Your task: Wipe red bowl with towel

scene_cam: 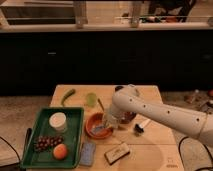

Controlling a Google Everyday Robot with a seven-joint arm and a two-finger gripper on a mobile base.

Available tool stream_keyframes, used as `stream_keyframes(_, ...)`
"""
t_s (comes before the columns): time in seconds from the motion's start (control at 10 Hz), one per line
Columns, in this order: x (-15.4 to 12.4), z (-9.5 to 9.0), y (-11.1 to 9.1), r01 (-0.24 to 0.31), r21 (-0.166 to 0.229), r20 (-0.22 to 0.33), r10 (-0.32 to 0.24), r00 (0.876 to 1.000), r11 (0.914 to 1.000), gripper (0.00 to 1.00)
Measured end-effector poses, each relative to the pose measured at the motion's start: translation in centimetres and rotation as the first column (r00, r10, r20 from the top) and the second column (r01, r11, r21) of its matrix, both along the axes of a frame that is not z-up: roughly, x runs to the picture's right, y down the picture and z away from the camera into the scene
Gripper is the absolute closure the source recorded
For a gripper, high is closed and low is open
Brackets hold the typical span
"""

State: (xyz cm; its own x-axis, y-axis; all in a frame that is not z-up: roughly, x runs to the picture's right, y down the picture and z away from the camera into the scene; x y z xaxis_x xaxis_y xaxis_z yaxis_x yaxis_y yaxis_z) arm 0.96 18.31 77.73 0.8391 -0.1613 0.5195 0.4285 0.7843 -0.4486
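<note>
The red bowl [95, 124] sits on the wooden table [150, 95], just right of the green tray. A greyish towel [101, 129] lies inside the bowl. My gripper [107, 123] reaches down into the bowl's right side at the towel, at the end of the white arm [155, 112] that comes in from the right. The arm hides the bowl's right rim.
A green tray [50, 150] holds a white cup [58, 121], grapes [46, 143] and an orange [60, 151]. A green pepper [68, 96], a green cup [91, 99], a blue pack [88, 152], a snack bar [117, 152] and a dark tool [140, 126] lie around.
</note>
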Motion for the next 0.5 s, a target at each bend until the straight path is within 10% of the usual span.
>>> stream_keyframes(0.5, -0.9, 1.6, -1.5, 0.013, 0.005, -0.004, -0.013, 1.000, 0.9999, 1.00)
